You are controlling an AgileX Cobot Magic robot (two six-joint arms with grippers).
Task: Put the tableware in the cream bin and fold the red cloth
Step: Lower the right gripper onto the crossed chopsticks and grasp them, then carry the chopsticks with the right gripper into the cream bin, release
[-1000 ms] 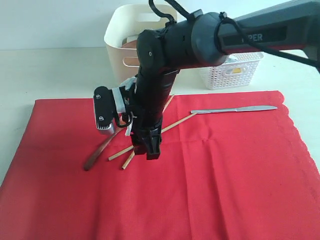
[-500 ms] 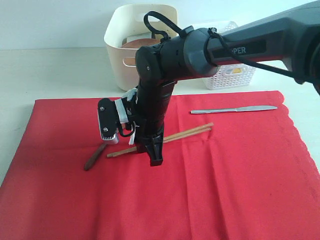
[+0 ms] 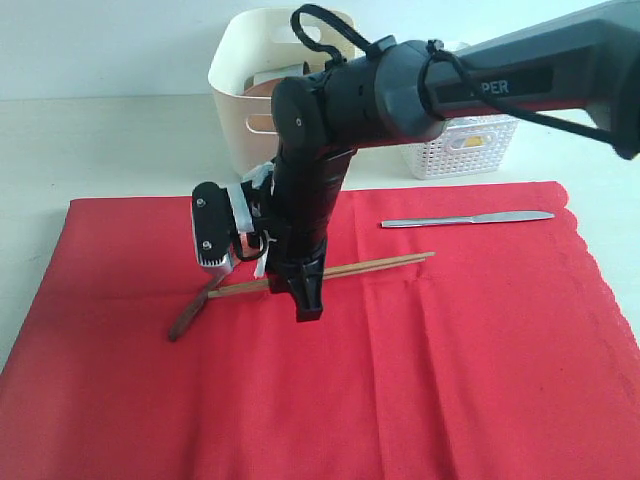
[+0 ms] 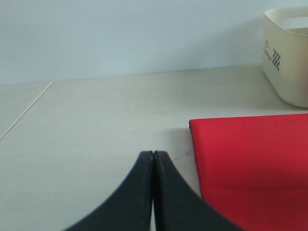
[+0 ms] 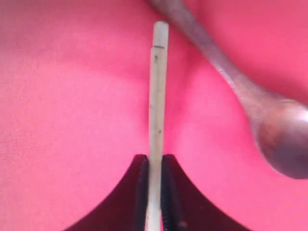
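Right tool point(image 5: 154, 162) clamped on perhaps both chopsticks point(image 5: 158, 86) beside spoon point(image 5: 274, 137); left tool point(image 4: 153, 158) pinched together.

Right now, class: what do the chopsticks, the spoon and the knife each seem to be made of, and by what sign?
The chopsticks look like pale matt wood or bamboo: dull, faintly speckled surface. The spoon looks like dark brown wood, smooth with a soft sheen, perhaps oiled. The knife looks like metal, likely steel: even silver-grey, lightly shining.
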